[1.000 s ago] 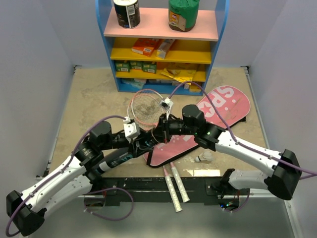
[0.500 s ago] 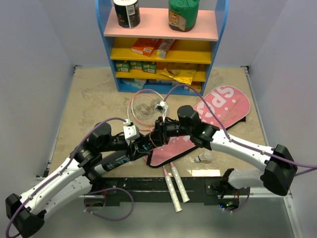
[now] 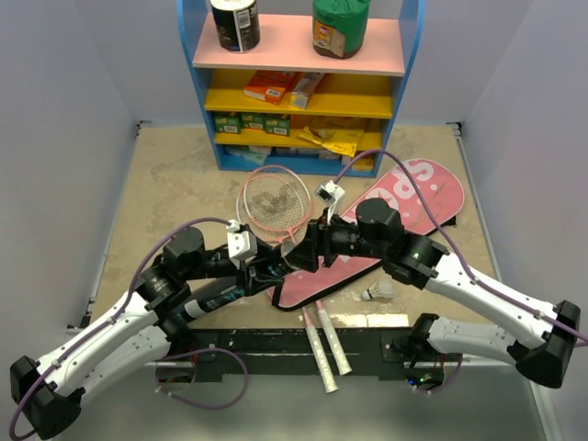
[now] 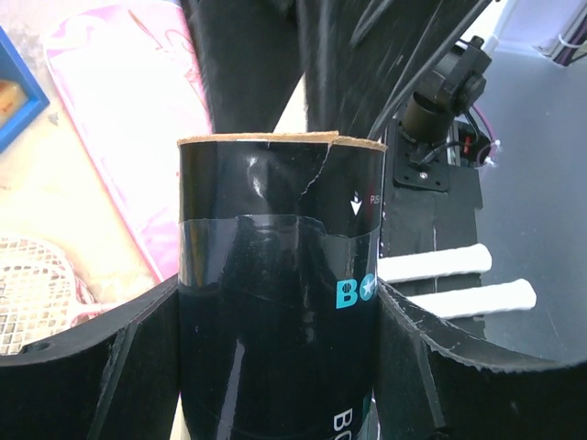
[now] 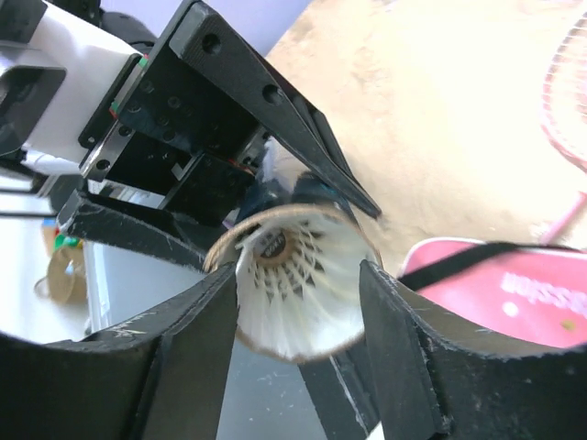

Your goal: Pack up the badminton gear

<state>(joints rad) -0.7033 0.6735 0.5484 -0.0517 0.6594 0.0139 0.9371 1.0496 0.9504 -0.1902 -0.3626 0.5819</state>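
My left gripper [image 4: 275,307] is shut on the long black tube [image 4: 275,275], which it holds up with the torn cardboard mouth toward my right gripper [image 3: 308,255]. A white shuttlecock [image 5: 298,275] sits feathers-out in that mouth. My right gripper [image 5: 298,307] stands open, one finger on each side of the mouth. A second shuttlecock [image 3: 377,292] lies on the table by the pink bag [image 3: 413,197]. The two pink rackets have their heads [image 3: 274,197] near the shelf and their white handles [image 3: 323,347] at the near edge. The pink bag hides the rackets' shafts.
The blue-yellow shelf unit [image 3: 303,92] with boxes, packets and two cans stands at the back. A black mounting plate [image 3: 266,342] runs along the near edge. Grey walls close in both sides. The two arms cross close together at the table's middle.
My right gripper has gone from shut to open and drawn back a little to the right, leaving the shuttlecock in the tube's mouth. The left arm and tube have barely moved.
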